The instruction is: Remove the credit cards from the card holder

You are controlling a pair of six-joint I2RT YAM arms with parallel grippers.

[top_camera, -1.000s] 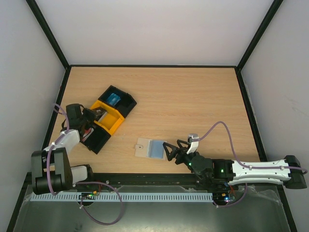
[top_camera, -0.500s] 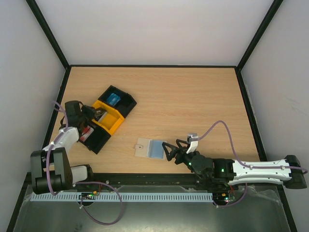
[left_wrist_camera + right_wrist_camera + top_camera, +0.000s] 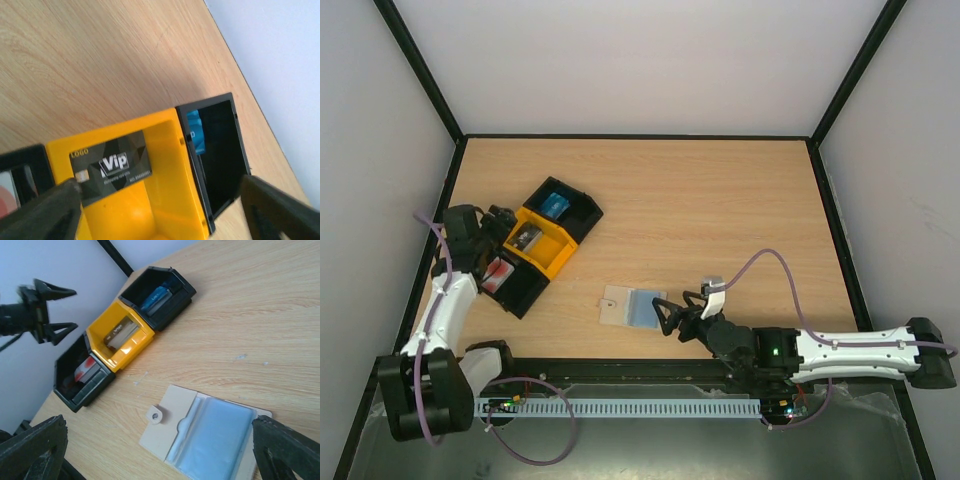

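L fingers [image 3: 45, 210] hang wide open & empty over the yellow tray [image 3: 165, 200] w/ a dark card [image 3: 112, 165] flat inside, a red card [image 3: 85, 369] in the black tray [image 3: 95, 386] alongside, while R fingers [image 3: 285, 445] gape just beside the card holder [image 3: 215, 437], flap-open on the tabletop [image 3: 720, 220].

A robot lab test cell: white panel walls [image 3: 650, 60], black frame struts [image 3: 420, 68], wooden tabletop [image 3: 720, 200].
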